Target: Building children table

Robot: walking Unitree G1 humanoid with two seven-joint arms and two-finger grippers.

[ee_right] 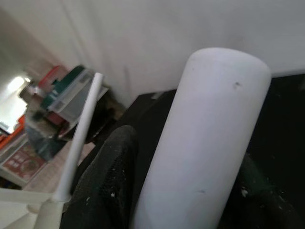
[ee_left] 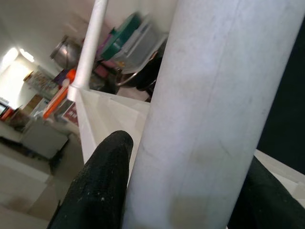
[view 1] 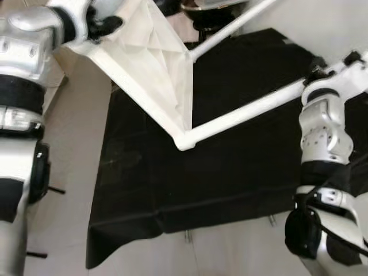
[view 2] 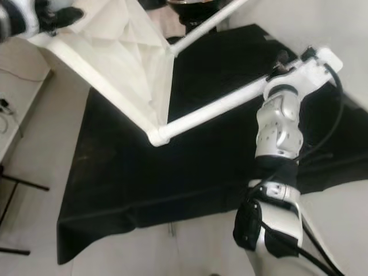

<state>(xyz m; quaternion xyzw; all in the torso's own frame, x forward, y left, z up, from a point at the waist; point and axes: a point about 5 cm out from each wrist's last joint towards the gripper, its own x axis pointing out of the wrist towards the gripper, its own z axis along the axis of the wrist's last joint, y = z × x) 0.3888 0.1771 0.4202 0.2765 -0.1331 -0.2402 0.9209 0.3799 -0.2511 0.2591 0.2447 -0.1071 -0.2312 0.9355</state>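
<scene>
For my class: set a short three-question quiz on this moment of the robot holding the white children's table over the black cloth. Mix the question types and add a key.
1. True or false: the white tabletop lies flat on the black cloth.
2. Which gripper grasps the end of a table leg? A. left gripper B. right gripper C. neither
3. Fill in: the left gripper holds the table near the ____ of the tabletop.

Key
1. False: it is lifted and tilted, its ribbed underside showing.
2. B: the right gripper is closed round the leg's end.
3. Edge.
</scene>
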